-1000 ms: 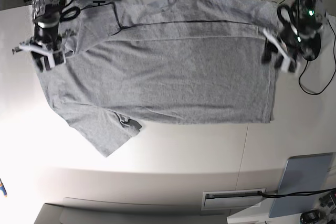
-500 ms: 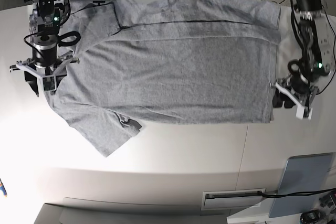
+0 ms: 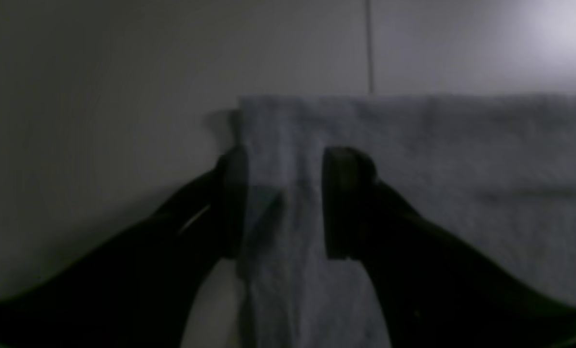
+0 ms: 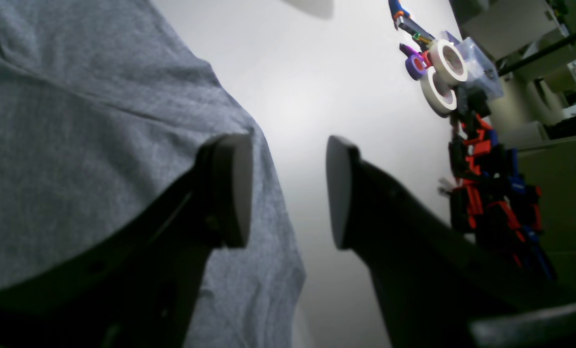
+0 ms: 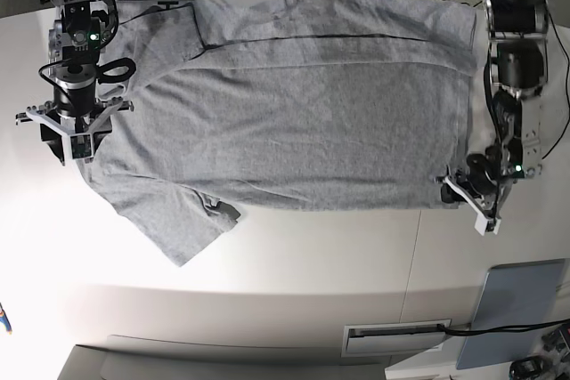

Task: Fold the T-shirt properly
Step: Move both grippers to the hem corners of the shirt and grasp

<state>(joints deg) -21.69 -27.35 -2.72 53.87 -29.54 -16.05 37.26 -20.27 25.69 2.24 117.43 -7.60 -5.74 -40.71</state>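
Since the earlier frame the left gripper [image 5: 469, 199] has dropped to the T-shirt's [image 5: 294, 113] hem corner, jaws spread astride it, while the right gripper [image 5: 64, 135], also spread, hangs well above the table; the T-shirt lies flat on the tabletop [image 5: 294, 264], folding apparently barely begun.
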